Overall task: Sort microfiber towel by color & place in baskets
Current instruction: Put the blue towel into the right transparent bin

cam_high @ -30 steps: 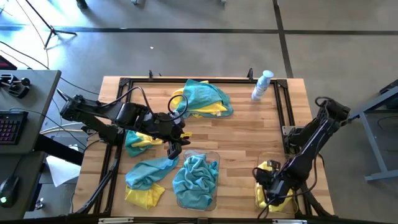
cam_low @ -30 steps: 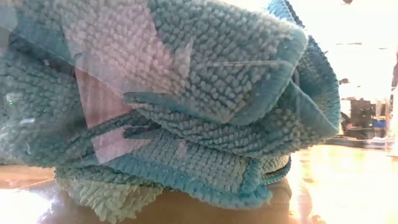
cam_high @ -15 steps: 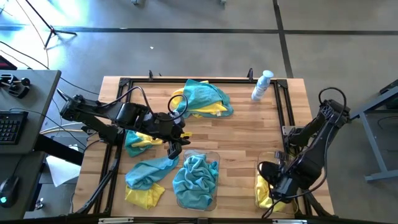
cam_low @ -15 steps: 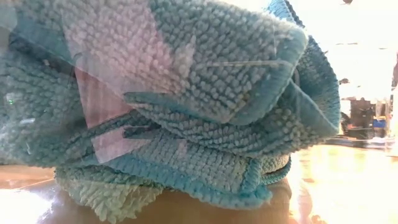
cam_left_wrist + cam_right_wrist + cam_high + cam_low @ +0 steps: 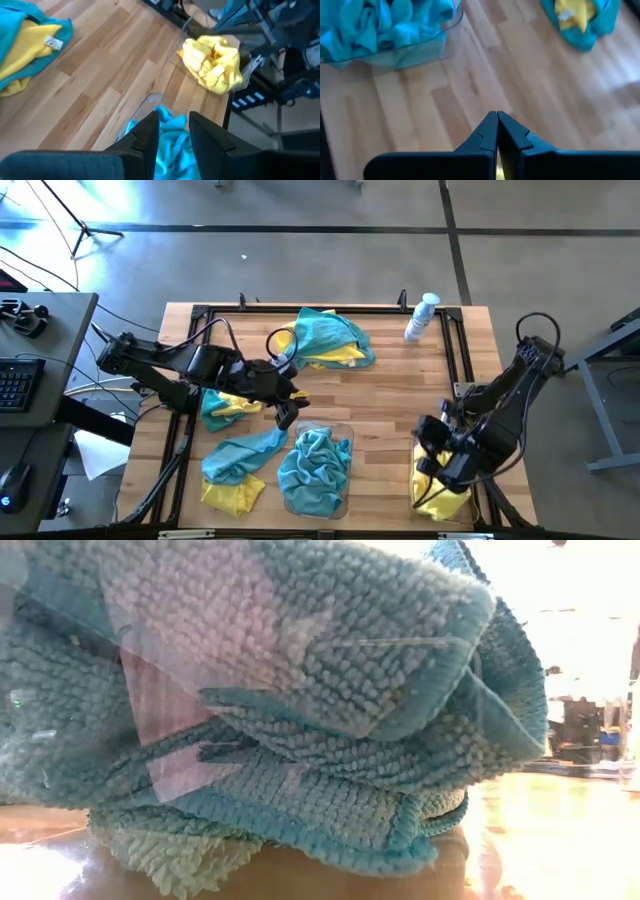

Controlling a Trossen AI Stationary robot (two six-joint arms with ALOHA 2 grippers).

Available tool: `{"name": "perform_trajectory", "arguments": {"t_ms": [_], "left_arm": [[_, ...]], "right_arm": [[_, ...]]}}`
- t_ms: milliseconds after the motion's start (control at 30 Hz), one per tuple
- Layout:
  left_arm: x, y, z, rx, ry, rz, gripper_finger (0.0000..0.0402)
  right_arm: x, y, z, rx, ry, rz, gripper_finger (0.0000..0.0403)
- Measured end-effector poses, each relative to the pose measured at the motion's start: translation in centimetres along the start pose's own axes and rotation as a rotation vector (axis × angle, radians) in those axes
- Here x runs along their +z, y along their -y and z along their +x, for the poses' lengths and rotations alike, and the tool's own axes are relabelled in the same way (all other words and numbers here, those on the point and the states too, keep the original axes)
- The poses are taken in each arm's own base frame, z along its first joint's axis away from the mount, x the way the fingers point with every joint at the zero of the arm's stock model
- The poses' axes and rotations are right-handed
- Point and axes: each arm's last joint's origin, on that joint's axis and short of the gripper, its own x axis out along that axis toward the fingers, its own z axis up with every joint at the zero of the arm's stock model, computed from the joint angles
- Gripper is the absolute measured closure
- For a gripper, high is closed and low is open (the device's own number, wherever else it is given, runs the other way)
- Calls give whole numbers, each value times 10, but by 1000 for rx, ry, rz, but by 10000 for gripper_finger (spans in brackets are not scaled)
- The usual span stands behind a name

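Left tool [image 5: 284, 416], fingers parted and empty, above the teal towels' basket [image 5: 340, 432] in the high view; teal towel [image 5: 300, 700] filling the low view; right tool [image 5: 496, 131], closed, over bare surface [image 5: 530, 85] in its wrist view.

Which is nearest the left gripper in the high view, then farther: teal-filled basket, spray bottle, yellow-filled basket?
From the left gripper:
1. Teal-filled basket, right beside it at the front edge.
2. Yellow-filled basket, front right corner.
3. Spray bottle, back right corner.
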Motion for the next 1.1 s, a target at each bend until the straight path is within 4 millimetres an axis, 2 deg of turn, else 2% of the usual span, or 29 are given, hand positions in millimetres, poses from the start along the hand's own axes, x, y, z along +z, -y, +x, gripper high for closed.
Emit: {"name": "perform_trajectory", "arguments": {"t_ms": [167, 333, 567, 700, 800, 933, 1100], "left_arm": [[3, 1, 0, 18, 52, -52, 308], [3, 1, 2, 51, 88, -79, 308], [3, -1, 13, 112, 105, -82, 308], [4, -4, 22, 175, 140, -81, 308], [6, -7, 30, 218, 152, -74, 308], [10, -16, 45, 302, 167, -42, 306], [26, -40, 64, 393, 163, -12, 286]], "right_arm": [[8, 13, 5, 33, 60, -95, 403], [0, 21, 36, 214, 86, -141, 403], [6, 45, 65, 472, 337, -103, 403], [5, 59, 87, 610, 365, -96, 403], [6, 66, 99, 626, 367, -42, 403], [12, 73, 106, 596, 371, 30, 403], [18, 81, 108, 567, 406, 64, 403]]}}
